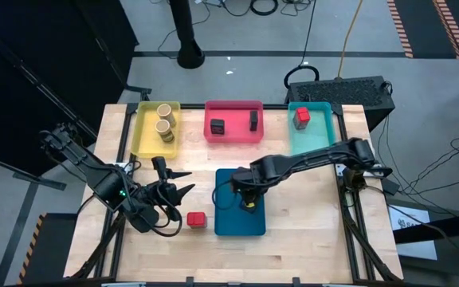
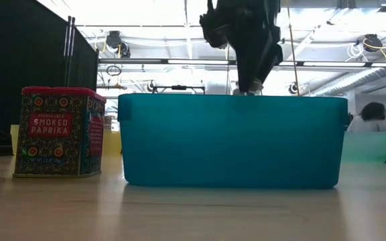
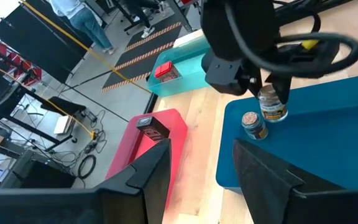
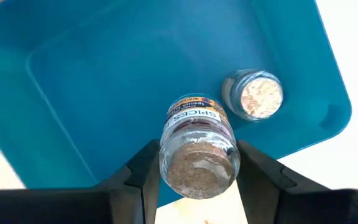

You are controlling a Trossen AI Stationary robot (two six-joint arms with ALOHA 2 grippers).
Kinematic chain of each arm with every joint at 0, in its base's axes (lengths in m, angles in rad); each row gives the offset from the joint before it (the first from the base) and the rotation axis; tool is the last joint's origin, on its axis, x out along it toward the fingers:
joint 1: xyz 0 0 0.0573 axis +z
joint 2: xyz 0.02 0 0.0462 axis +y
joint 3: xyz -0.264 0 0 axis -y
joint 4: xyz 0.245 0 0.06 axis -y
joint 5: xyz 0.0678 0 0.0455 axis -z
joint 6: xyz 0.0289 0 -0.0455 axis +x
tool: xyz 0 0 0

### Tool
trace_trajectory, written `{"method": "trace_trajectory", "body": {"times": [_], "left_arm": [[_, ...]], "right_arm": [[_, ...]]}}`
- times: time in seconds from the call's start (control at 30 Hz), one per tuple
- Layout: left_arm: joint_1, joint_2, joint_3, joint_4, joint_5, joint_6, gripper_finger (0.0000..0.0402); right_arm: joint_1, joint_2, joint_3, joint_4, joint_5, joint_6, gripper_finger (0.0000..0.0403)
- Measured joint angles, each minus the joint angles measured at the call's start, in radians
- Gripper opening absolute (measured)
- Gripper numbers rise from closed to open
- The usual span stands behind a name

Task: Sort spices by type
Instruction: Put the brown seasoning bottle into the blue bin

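Observation:
My right gripper (image 1: 248, 199) hangs over the dark blue tray (image 1: 229, 223) and is shut on a small glass jar with a cork lid (image 4: 199, 167). A second such jar (image 4: 252, 94) stands upright on the tray floor beside it. A red-lidded paprika tin (image 2: 59, 132) stands on the bare table left of this tray. My left gripper (image 1: 178, 190) is open, holds nothing and hovers just beyond the tin. Two tan cylinders (image 1: 164, 119) stand in the yellow tray, two dark boxes (image 1: 217, 126) in the red tray, and a red cube (image 1: 302, 116) in the light teal tray. My right gripper pinches the small jar between its two fingers (image 4: 143, 182) at the upper part of its body, just under the cork lid (image 3: 267, 94). The fingers come from above, pointing down. The jar stays upright; whether its base touches the tray floor I cannot tell.
The yellow tray (image 1: 143, 131), red tray (image 1: 233, 137) and light teal tray (image 1: 317, 135) line the far edge. Bare wood lies right of the dark blue tray (image 2: 233, 140). A person sits in the room beyond (image 2: 374, 117).

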Motion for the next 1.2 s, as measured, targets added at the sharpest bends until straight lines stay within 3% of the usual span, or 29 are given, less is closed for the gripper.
{"method": "trace_trajectory", "body": {"times": [0.23,0.53,1.2], "left_arm": [[0.000,0.000,0.000,0.000,0.000,0.000,0.0177],[0.000,0.000,0.000,0.000,-0.001,0.000,0.0177],[0.000,0.000,0.000,-0.005,-0.001,-0.019,0.0177]], "right_arm": [[-0.017,0.005,0.000,-0.008,-0.002,-0.021,0.0146],[-0.001,0.011,0.000,0.005,-0.078,-0.013,0.0146],[0.005,0.096,0.000,-0.013,-0.089,-0.009,0.0146]]}}
